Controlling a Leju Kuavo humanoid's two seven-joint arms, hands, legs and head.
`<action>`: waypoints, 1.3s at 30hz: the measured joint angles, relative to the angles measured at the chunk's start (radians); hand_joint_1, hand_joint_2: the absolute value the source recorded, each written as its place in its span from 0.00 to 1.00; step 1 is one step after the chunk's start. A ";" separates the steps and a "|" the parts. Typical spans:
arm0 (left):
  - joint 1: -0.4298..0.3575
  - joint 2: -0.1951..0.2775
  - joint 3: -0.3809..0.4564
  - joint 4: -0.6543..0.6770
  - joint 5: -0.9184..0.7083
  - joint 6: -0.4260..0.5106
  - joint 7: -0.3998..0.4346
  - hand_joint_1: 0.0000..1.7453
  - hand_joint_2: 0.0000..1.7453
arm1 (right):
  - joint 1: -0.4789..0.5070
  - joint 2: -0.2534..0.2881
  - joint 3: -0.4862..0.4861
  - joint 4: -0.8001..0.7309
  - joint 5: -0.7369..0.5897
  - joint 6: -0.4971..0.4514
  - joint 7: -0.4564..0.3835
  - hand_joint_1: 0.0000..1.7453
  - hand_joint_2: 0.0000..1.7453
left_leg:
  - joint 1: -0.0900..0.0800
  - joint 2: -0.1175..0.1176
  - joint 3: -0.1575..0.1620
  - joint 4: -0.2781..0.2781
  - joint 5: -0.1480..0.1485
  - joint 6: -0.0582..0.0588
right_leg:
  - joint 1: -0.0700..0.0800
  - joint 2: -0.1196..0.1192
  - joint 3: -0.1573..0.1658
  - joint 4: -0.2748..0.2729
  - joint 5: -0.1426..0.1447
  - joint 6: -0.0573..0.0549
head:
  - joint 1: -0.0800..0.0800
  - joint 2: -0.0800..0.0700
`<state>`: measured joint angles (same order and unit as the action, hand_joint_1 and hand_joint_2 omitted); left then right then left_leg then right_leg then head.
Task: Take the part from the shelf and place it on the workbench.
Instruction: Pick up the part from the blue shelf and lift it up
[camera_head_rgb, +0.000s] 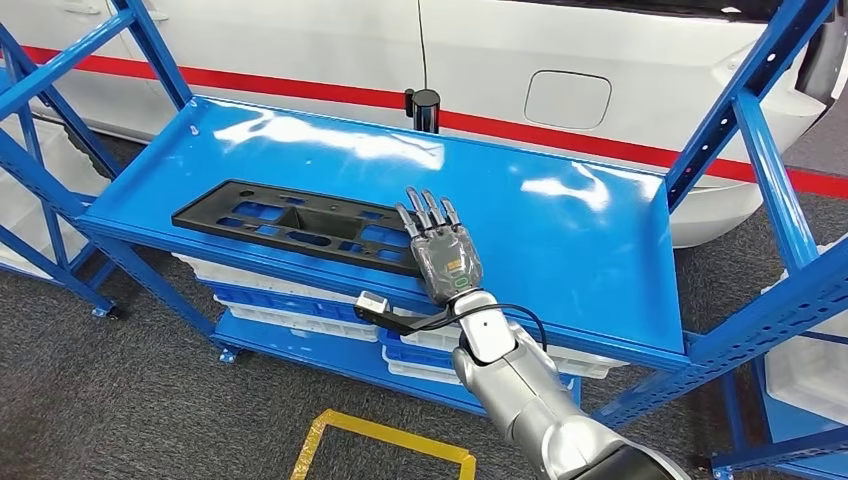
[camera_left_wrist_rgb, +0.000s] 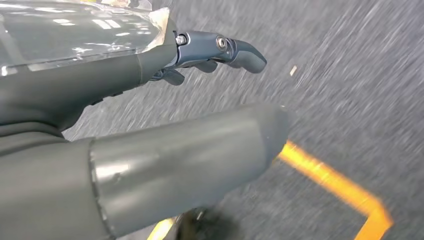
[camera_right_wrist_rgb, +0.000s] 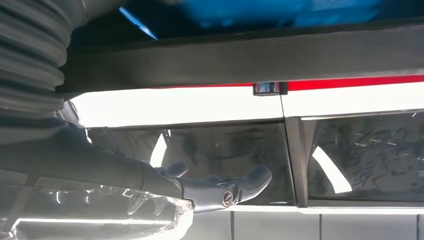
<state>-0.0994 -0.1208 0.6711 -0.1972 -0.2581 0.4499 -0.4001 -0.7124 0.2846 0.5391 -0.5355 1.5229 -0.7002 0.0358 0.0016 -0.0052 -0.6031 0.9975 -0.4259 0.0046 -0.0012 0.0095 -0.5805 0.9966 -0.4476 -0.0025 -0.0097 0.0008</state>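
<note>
Black plastic part (camera_head_rgb: 305, 226): long flat perforated panel, lying on the blue shelf (camera_head_rgb: 560, 230) toward its front-left corner, its long side roughly along the front edge.
Right hand (camera_head_rgb: 443, 252): mine, extended over the shelf's front edge, fingers straight and slightly apart, holding nothing; fingertips sit at the part's right end, whether touching it I cannot tell.
Left hand (camera_left_wrist_rgb: 150, 165): hangs above grey floor with yellow tape (camera_left_wrist_rgb: 345, 187); fingers loosely apart, nothing in them.
Step in hand: reaching for the grasp, I judge.
How to do it well: get the fingers under or through an opening at the right end, thumb opposing; a long panel held at one end will likely tip, so lift level and slowly.
Background: white car (camera_head_rgb: 480, 70) with red stripe behind the shelf.
Writing: none legible on the part, shelf or hand.
</note>
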 joint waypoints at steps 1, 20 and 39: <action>-0.001 0.002 0.003 0.000 -0.002 0.010 -0.008 0.00 0.00 | 0.000 0.000 0.000 0.000 0.000 0.000 0.000 0.97 1.00 | 0.000 0.000 0.000 0.000 0.000 0.001 | 0.000 0.000 0.001 -0.001 0.000 0.000 | 0.000 0.000; 0.002 0.012 0.030 -0.001 -0.019 0.102 -0.093 0.00 0.50 | 0.005 -0.006 0.001 0.004 0.000 0.000 0.013 1.00 1.00 | 0.005 0.000 0.000 0.000 -0.001 0.006 | -0.008 0.000 0.004 -0.003 0.000 0.002 | 0.000 0.000; 0.029 -0.025 0.028 0.000 -0.092 0.213 -0.024 0.00 1.00 | 0.005 -0.032 0.006 -0.007 0.001 0.000 0.020 1.00 1.00 | 0.006 0.000 0.001 0.000 -0.001 0.006 | -0.007 -0.001 0.005 -0.003 0.000 0.002 | 0.000 0.000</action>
<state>-0.0707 -0.1462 0.6991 -0.1972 -0.3502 0.6632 -0.4241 -0.7075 0.2530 0.5446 -0.5427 1.5236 -0.7004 0.0561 0.0078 -0.0052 -0.6018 0.9978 -0.4272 0.0104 -0.0086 0.0085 -0.5753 0.9933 -0.4472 -0.0007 -0.0099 0.0008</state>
